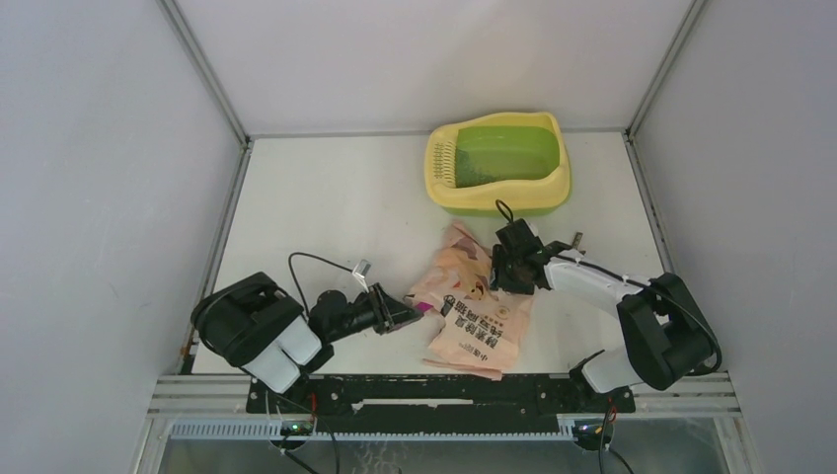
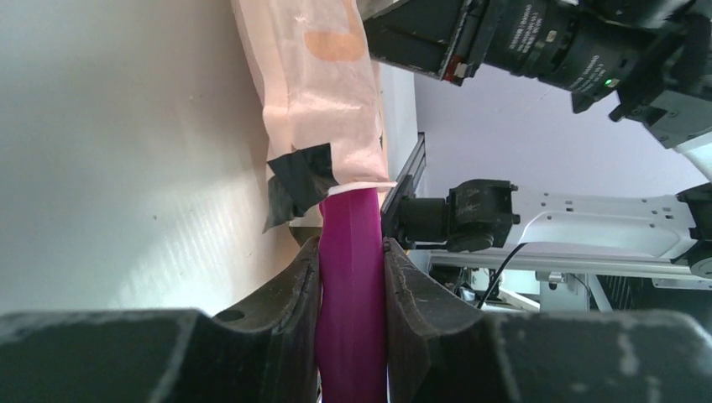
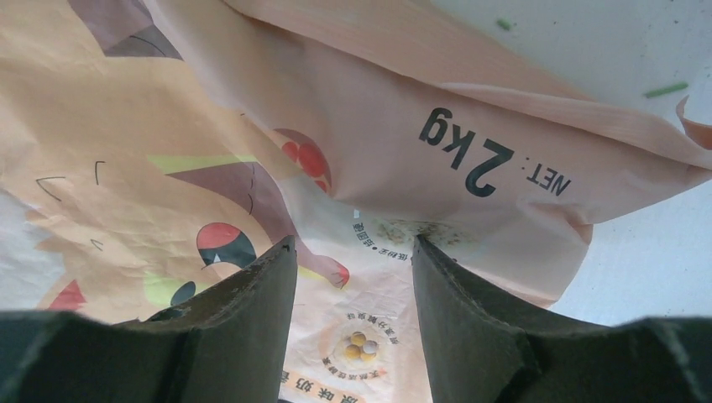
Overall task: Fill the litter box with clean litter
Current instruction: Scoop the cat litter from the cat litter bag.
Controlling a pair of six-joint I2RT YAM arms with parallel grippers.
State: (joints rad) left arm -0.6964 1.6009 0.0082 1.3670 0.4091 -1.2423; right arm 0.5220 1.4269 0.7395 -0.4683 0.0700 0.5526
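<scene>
Left gripper (image 2: 351, 252), low over the table (image 1: 326, 217) near its near edge and left of centre, pinches the magenta scoop (image 2: 353, 327) by the handle, jaws pressed on either side of it; the scoop's front end runs in under the black-taped corner of the peach bag (image 1: 474, 321), so we cannot see its bowl or tell whether it carries anything. The bag lies crumpled near the middle of the near edge. Right gripper (image 3: 353, 252) hangs over the bag's far right part with its jaws spread above the printed face, pinching nothing that we can see; a faint smear of fine specks on the paper there may be litter (image 3: 411, 228), too small for us to be sure. Farther on, against the far edge and right of centre, sits the litter box (image 1: 563, 183), well apart from the scoop, beyond it and to the right; its long axis runs along the far edge, grille at the left end. We judge the right arm nearer to it; the basin floor is too distant to read how much it holds.
</scene>
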